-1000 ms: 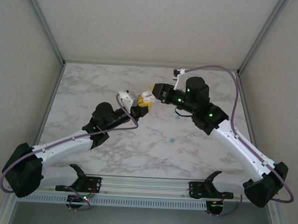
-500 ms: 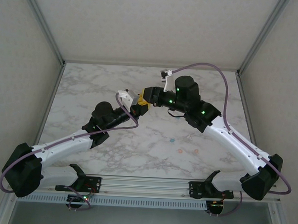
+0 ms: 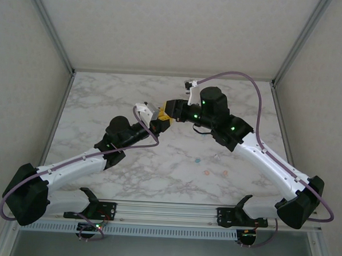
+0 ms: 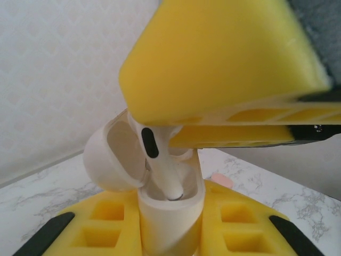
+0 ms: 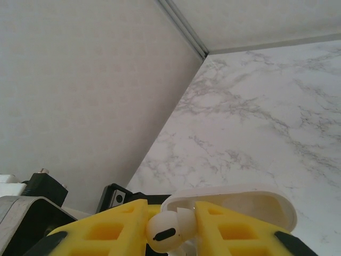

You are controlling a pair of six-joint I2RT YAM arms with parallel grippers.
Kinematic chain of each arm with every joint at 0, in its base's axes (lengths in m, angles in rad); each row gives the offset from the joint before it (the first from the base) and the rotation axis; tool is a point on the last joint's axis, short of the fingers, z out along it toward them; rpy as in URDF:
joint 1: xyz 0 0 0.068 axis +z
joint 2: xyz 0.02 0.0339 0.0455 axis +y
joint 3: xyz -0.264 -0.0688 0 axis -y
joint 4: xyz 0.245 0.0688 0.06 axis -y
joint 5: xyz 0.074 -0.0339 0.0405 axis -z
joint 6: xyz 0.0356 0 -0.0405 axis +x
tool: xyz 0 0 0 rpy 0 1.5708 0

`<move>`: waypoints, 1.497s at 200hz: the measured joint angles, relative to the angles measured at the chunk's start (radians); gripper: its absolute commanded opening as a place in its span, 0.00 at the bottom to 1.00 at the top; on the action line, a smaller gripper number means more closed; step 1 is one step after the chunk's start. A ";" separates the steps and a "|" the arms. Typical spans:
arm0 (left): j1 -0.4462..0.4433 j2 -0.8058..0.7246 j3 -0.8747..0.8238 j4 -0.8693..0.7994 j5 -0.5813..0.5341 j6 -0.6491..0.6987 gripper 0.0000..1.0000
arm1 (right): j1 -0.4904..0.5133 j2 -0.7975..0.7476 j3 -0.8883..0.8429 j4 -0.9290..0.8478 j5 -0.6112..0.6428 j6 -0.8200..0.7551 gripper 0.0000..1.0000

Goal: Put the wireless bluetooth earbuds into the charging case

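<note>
My left gripper (image 3: pixel 157 124) (image 4: pixel 170 237) is shut on a white charging case (image 4: pixel 169 216) held upright, its lid (image 4: pixel 109 160) swung open to the left. The right gripper (image 3: pixel 171 108) (image 5: pixel 170 228) comes in from above, shut on a white earbud (image 4: pixel 160 162) (image 5: pixel 168 230). The earbud's stem points down into the case's open mouth, its tip just inside the rim. The right gripper's yellow fingers (image 4: pixel 224 58) hang over the case. The open lid (image 5: pixel 250 205) sits behind the earbud in the right wrist view. Both grippers meet above the table's middle.
Small loose pieces lie on the marble table (image 3: pixel 104 96) right of centre: a teal one (image 3: pixel 197 161) and two pink ones (image 3: pixel 206 172) (image 3: pixel 225 172). A pink piece (image 4: pixel 222 180) lies on the table behind the case. Walls enclose the table at the back and sides.
Over the last second the right arm swung left, bringing its gripper over the left gripper and the case. In the last half second nothing has moved.
</note>
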 measured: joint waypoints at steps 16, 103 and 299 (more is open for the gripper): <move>0.000 0.000 0.000 0.000 -0.001 0.000 0.14 | 0.000 0.000 0.000 0.000 0.000 -0.007 0.29; -0.002 0.001 0.000 0.010 -0.035 -0.023 0.14 | 0.000 -0.002 0.000 -0.006 -0.003 -0.050 0.30; -0.004 0.008 0.009 0.003 -0.030 -0.019 0.14 | 0.001 -0.005 0.047 -0.117 0.034 -0.114 0.38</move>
